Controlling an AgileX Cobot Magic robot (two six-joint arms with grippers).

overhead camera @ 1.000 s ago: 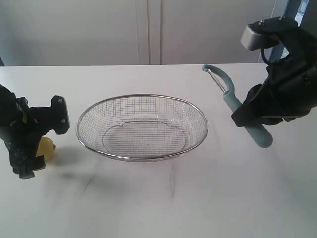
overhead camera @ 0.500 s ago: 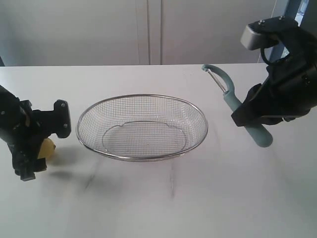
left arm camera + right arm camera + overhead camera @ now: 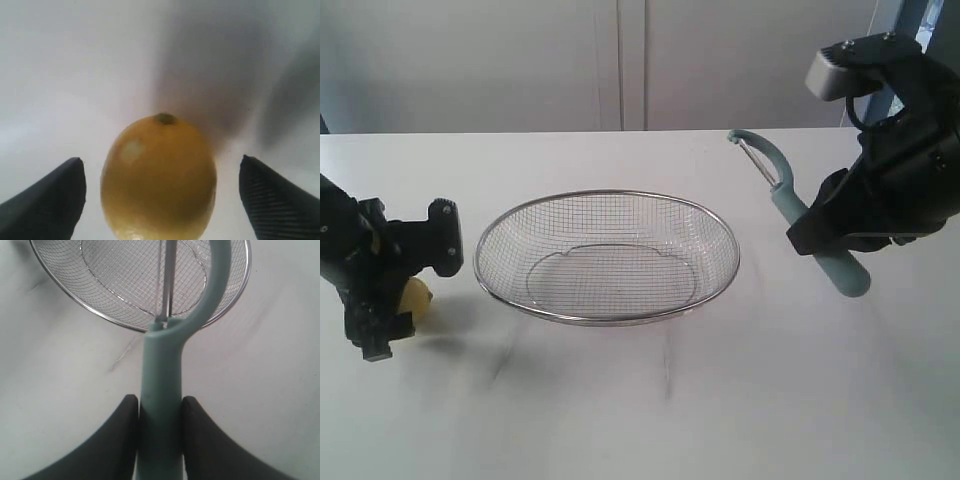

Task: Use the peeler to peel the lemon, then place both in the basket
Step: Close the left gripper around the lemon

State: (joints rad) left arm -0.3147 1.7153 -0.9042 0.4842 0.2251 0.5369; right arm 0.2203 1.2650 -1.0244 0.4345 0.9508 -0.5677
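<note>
early stage: lemon (image 3: pixel 159 177) looks unpeeled, is sat on the table (image 3: pixel 720 400) left of the basket (image 3: pixel 610 193) and is straddled, ungripped, by the spread left gripper (image 3: pixel 408 285); peeler (image 3: pixel 790 205) is pinched by its handle in the right gripper (image 3: pixel 160 405); nothing binned yet.

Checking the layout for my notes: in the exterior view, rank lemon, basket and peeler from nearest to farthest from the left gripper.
1. lemon, far left, between the left gripper's jaws.
2. basket, in the middle.
3. peeler, far right, in the right gripper.
</note>
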